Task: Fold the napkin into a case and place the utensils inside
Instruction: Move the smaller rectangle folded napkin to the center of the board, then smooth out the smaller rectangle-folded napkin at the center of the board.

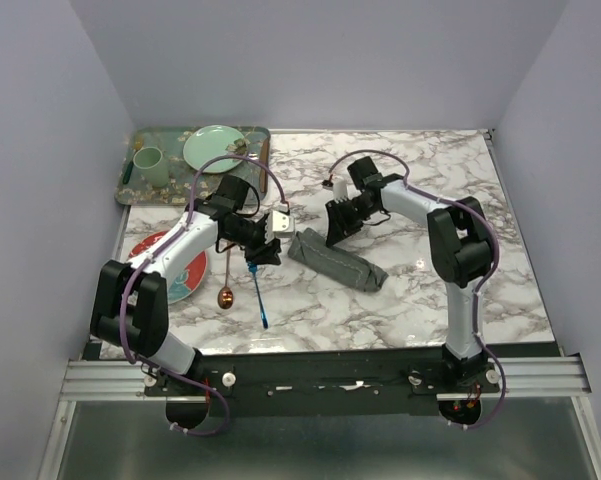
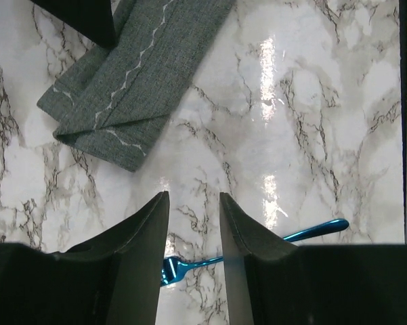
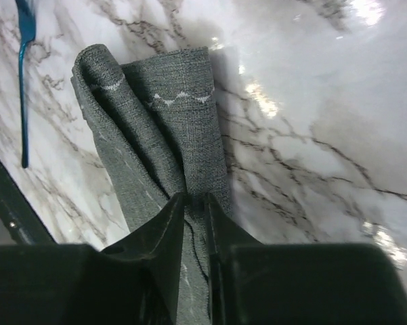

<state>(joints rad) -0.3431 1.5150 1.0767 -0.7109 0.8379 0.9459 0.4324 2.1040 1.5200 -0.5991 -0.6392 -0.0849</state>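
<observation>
The napkin (image 1: 337,262) lies folded into a long narrow dark grey case on the marble table (image 1: 430,290). In the right wrist view my right gripper (image 3: 195,198) is closing over a raised fold of the napkin (image 3: 183,128) short of its far end. My left gripper (image 1: 265,255) hovers open just left of the case. In its wrist view the blue fork (image 2: 189,264) lies on the table below the gap between the fingers (image 2: 142,244), untouched. The copper spoon (image 1: 225,290) lies left of the blue fork (image 1: 259,300).
A patterned green tray (image 1: 140,190) at the back left carries a green plate (image 1: 215,148) and a green cup (image 1: 148,165). A red and teal plate (image 1: 180,275) sits under the left arm. White walls close in on three sides.
</observation>
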